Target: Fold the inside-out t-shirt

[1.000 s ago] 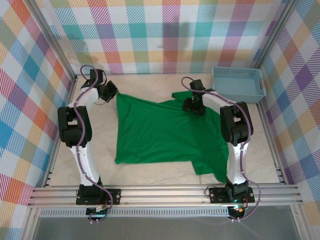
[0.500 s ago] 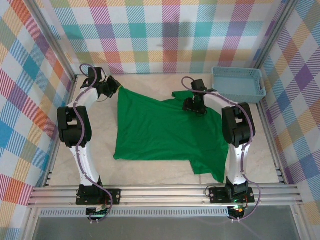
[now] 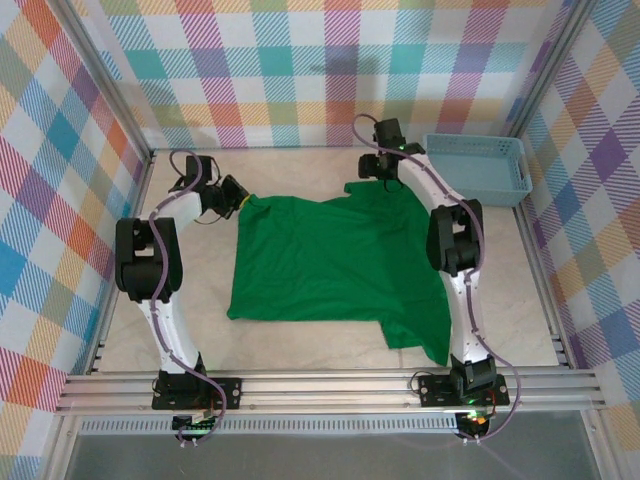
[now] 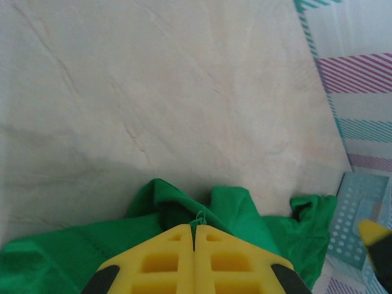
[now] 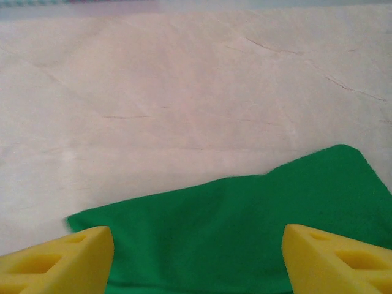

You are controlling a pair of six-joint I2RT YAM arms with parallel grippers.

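Note:
The inside-out t-shirt is bright green and lies spread across the middle of the table, one sleeve pointing to the near right. My left gripper is shut on the shirt's far left corner. In the left wrist view a bunched fold of green cloth is pinched between the yellow fingertips. My right gripper hangs open over the shirt's far edge. Flat green cloth lies below its wide-apart fingers, untouched.
A light blue plastic basket stands at the far right corner and also appears as the perforated basket in the left wrist view. Checked walls enclose the table on three sides. Bare marble-patterned tabletop runs along the far side.
The left gripper has carried the shirt's far left corner slightly right and nearer, flattening the far edge. The right gripper has left the cloth and moved toward the back wall.

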